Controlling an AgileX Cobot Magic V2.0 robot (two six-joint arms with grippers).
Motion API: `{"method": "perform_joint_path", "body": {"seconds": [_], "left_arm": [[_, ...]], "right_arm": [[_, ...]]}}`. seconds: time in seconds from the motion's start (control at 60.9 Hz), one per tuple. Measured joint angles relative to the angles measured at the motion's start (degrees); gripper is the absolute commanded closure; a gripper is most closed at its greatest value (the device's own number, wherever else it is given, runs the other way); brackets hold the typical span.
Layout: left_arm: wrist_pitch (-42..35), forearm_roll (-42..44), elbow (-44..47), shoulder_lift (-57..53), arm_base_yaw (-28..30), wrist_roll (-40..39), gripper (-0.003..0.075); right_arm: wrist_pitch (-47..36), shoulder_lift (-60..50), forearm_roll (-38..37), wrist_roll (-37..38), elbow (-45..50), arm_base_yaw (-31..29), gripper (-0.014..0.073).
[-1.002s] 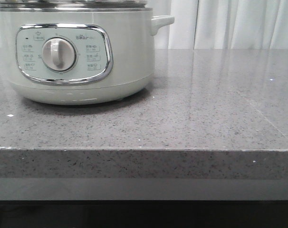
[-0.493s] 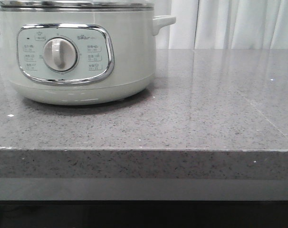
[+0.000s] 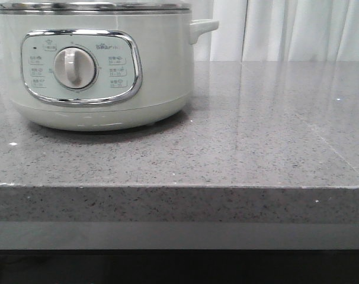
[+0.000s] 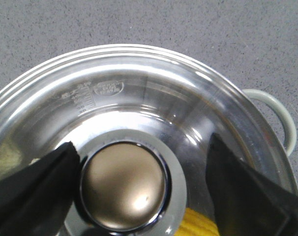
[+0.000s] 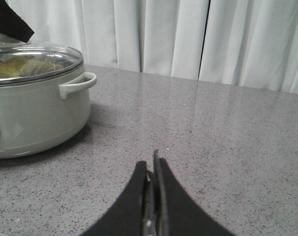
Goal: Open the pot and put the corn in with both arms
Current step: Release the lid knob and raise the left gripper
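The pale-green pot (image 3: 162, 71) stands at the left of the grey counter with its glass lid (image 4: 139, 98) on it. In the left wrist view I look straight down on the lid. My left gripper (image 4: 142, 142) is open, with one black finger on each side of the lid's round metal knob (image 4: 124, 184); the left finger is close against the knob and the right one is well clear. The yellow corn (image 4: 200, 227) shows through the glass, inside the pot. My right gripper (image 5: 153, 160) is shut on nothing, well above the counter to the right of the pot (image 5: 36, 113).
The speckled grey counter (image 3: 268, 136) stretches right of the pot, with its front edge (image 3: 179, 188) near me. White curtains (image 5: 188, 34) hang behind it. The pot's side handle (image 5: 80, 82) sticks out towards my right gripper.
The steel rim of the lid on top of the pot sits slightly lower and flatter than a second ago, and the pot has shifted a hair to the right.
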Motion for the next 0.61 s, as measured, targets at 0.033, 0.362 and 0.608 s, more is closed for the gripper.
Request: {"method": "perform_joint_path", "body": {"seconds": [0.033, 0.362, 0.608], "left_arm": [[0.0, 0.0, -0.1, -0.5, 0.0, 0.0, 0.0193], [-3.1, 0.0, 4.7, -10.7, 0.0, 0.1, 0.027], [-11.5, 0.0, 20.8, -22.8, 0.0, 0.1, 0.0473]], "right_arm": [[0.0, 0.0, 0.0, 0.0, 0.0, 0.0, 0.0666], [0.0, 0.0, 0.0, 0.0, 0.0, 0.0, 0.0666], [0.0, 0.0, 0.0, 0.0, 0.0, 0.0, 0.0666]]}}
